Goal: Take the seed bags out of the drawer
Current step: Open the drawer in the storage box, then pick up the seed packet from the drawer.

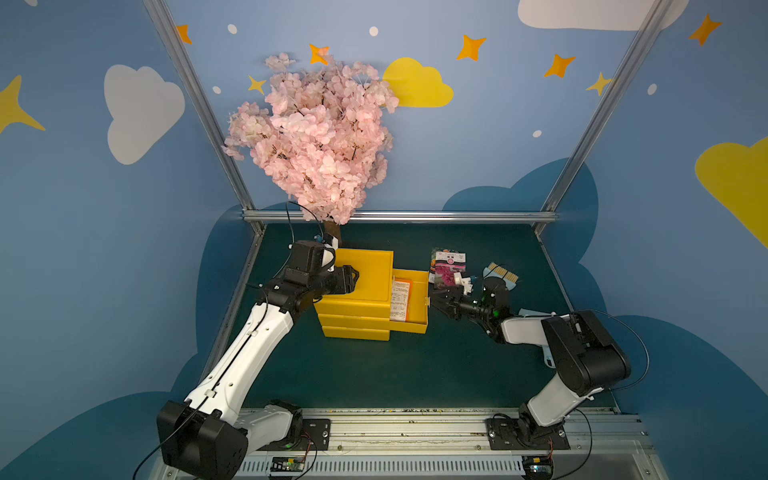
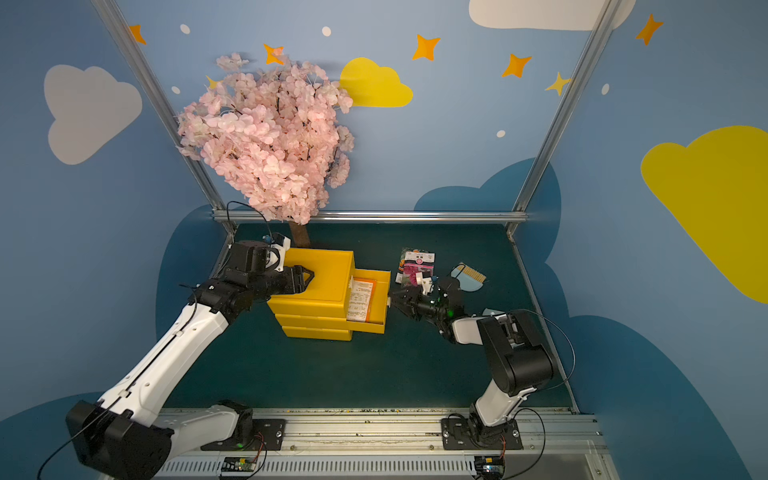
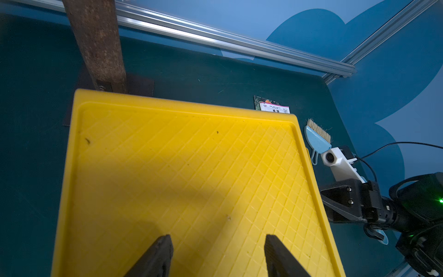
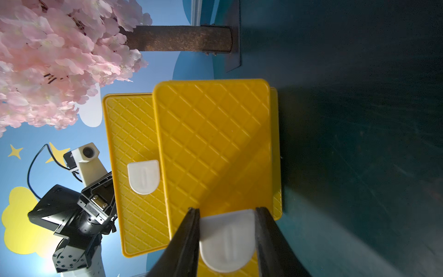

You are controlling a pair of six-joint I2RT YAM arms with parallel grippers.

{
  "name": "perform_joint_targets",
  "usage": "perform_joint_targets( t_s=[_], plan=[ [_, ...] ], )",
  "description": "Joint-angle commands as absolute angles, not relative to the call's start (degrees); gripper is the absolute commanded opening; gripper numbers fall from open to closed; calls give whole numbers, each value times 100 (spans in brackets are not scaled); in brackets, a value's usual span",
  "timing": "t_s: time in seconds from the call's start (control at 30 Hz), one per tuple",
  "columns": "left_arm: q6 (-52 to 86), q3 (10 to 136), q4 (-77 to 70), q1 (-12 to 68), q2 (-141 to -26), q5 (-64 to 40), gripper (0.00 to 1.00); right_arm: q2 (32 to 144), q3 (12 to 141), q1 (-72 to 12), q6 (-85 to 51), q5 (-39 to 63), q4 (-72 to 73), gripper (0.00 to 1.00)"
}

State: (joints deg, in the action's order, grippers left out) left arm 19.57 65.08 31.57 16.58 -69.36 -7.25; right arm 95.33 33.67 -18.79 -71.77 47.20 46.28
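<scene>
A yellow drawer cabinet (image 1: 361, 278) (image 2: 320, 278) stands at the left back of the table, with one drawer (image 1: 417, 309) (image 2: 380, 307) pulled out to the right. One seed bag (image 1: 401, 301) (image 2: 360, 303) lies inside it, orange back and white label up. Another seed bag (image 1: 448, 266) (image 2: 417, 266) (image 3: 272, 106) lies on the table behind the drawer, its pink flower photo up. My right gripper (image 1: 432, 300) (image 2: 392, 298) (image 4: 227, 211) is shut on the drawer's white handle (image 4: 227, 239). My left gripper (image 1: 353, 278) (image 2: 307, 278) (image 3: 218, 237) stands open over the cabinet's top.
A pink blossom tree (image 1: 316, 137) rises behind the cabinet, its trunk (image 3: 96, 45) at the back corner. A small light-blue brush (image 1: 500, 276) (image 2: 469, 276) (image 3: 317, 136) lies right of the loose bag, behind my right wrist. Metal rails edge the dark green table (image 1: 374, 374).
</scene>
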Motion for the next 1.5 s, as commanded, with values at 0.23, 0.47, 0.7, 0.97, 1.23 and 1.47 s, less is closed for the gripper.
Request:
perform_joint_targets(
  t_s=[0.23,0.47,0.7,0.97,1.23,1.47],
  plan=[
    [2090,6142,4281,1688,-7233,-747,67,9343,3408,-1732,-6766,4742,3981,26],
    [2079,6148,4264,1689,-7229,-738,67,8723,3698,-1714,-5808,4235,1984,35],
    [2100,6135,4195,1688,-7226,-747,67,7497,4744,-1963,-4084,2603,-1242,46],
    [2094,6100,4096,1689,-7250,-808,67,7841,6355,-3124,-3446,1652,-2774,37],
    [2075,6091,4061,1696,-7198,-869,67,9023,7565,-4104,-3522,935,-3310,34],
    [2092,6034,3983,1696,-7081,-962,67,9686,7872,-4254,-3844,502,-3540,31]
  ],
)
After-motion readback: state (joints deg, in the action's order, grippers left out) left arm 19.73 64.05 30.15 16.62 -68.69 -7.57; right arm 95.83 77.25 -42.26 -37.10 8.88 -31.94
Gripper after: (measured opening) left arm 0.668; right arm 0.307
